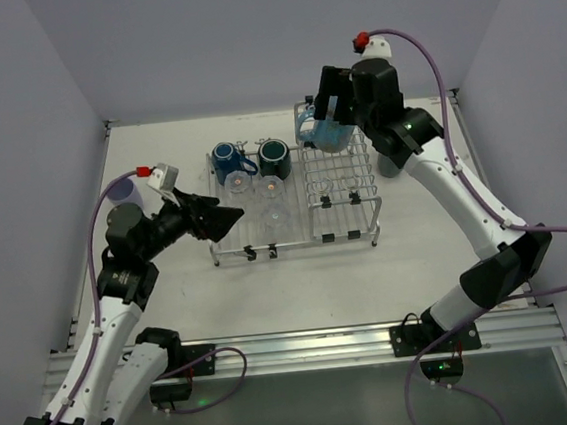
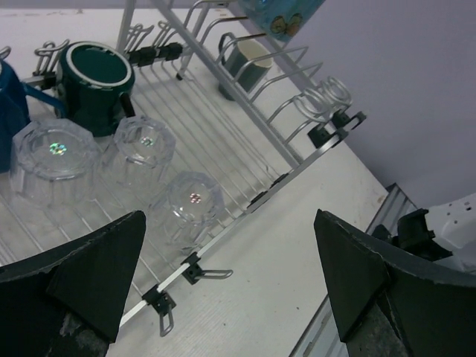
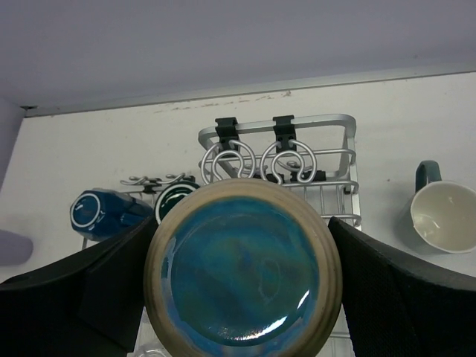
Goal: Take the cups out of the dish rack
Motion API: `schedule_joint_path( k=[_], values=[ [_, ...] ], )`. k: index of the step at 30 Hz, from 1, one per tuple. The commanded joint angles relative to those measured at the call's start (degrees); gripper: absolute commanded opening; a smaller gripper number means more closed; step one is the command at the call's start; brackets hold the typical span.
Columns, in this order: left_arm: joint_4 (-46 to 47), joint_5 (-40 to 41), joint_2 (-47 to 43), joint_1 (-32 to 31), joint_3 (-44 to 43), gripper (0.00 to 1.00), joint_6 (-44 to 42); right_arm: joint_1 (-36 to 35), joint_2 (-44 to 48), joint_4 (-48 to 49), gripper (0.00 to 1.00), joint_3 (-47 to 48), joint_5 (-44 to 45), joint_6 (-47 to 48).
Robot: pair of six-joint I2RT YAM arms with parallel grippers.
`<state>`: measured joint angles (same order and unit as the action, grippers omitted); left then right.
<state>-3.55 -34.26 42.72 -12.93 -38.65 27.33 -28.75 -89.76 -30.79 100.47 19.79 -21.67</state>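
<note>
Three clear glasses (image 2: 141, 149) stand mouth-down on the flat grid of the dish rack (image 1: 344, 217). Behind them are two mugs, one blue mug (image 1: 226, 161) and one dark green mug (image 1: 274, 156). That makes five cups in the rack.

A sixth, the light-blue mug (image 3: 242, 275), is clamped in my right gripper (image 3: 242, 230), with a finger pressed to each side of it. It hangs above the rear of the raised tined section. Its base faces my wrist camera, so its long axis runs along my reach, mouth pointing away from me.

What matters for the next move, as I judge it, is where this mug can go. The bare table (image 1: 301, 291) lies to my right of the rack, where one grey-green mug (image 3: 442, 216) stands upright, well apart from the one I hold. My right arm is far nearer that spot than my left.

My left gripper (image 2: 230, 216) has its jaws wide apart and holds nothing. It hovers at the near left corner of the rack, with the nearest glass straight ahead and slightly to the left. One lavender tumbler (image 1: 126, 192) stands on the table beyond my left arm.
</note>
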Motion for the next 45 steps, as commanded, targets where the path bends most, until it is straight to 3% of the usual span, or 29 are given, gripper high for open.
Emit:
schedule_joint_path(
  k=[1, 5, 16, 22, 33, 41, 45],
  values=[
    [11.8, -6.7, 0.2, -1.0, 0.2, 1.00, 8.1, 1.3, 7.0, 11.2, 0.11, -1.1, -3.2, -6.4],
    [23.0, -7.4, 3.1, -4.1, 0.7, 0.99, 13.7, 3.2, 10.5, 17.2, 0.09, -7.5, -7.7, -11.9],
    [33.2, 2.3, 16.9, -17.7, -7.0, 0.90, 12.6, 4.2, 17.1, 27.4, 0.08, -18.5, -14.9, -23.8],
    [33.1, 5.3, 23.2, -19.4, -12.7, 0.89, 10.1, 4.7, 21.4, 35.2, 0.07, -25.8, -21.4, -30.9],
    [31.1, 9.5, 23.9, -21.3, -13.3, 0.86, 9.1, 4.7, 27.3, 42.5, 0.06, -33.2, -27.6, -39.2],
    [35.6, 6.4, 26.1, -22.4, -15.8, 0.85, 9.8, 4.5, 28.0, 49.8, 0.06, -38.1, -34.2, -46.5],
    [40.2, 4.5, 27.4, -24.3, -16.1, 0.79, 11.0, 4.6, 27.9, 54.9, 0.06, -41.4, -36.9, -51.0]
  ],
)
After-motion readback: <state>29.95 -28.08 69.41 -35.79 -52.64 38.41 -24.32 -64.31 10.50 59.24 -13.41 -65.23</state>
